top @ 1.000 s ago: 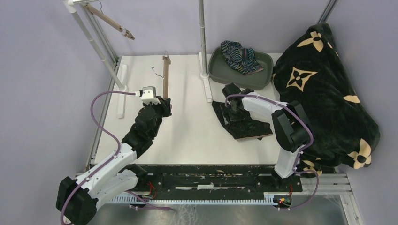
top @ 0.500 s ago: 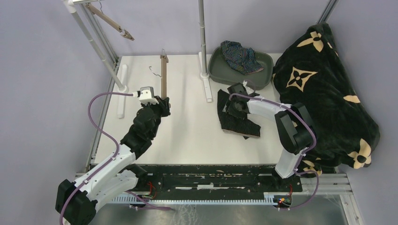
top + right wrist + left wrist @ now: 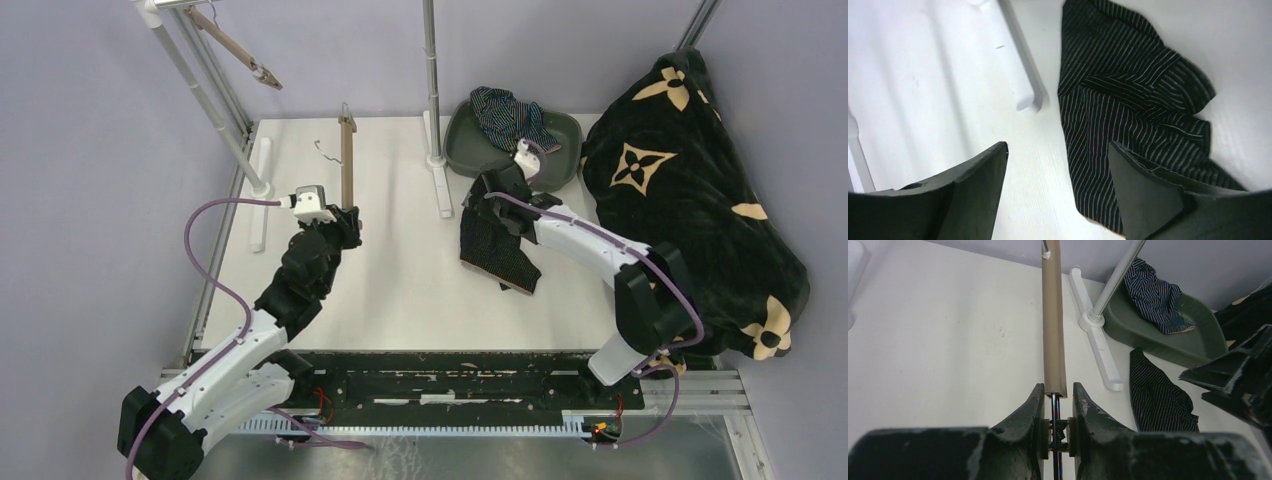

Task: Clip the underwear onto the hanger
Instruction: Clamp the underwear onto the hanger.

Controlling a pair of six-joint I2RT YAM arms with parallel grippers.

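Reaching farther back than a second ago, the right gripper [image 3: 1055, 150] hangs spread and empty over the pinstriped underwear [image 3: 1128, 100], now bunched on the table [image 3: 400, 270]. Pinch the raised fold rather than a flat edge. The left gripper [image 3: 1054, 405] is clamped on the hanger [image 3: 1054, 315] end.

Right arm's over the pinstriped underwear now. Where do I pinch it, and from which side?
Pinch the raised fold across the middle of the pinstriped underwear, coming straight down with the open right gripper. The rest probably lies too flat on the table to get a finger under its edges.
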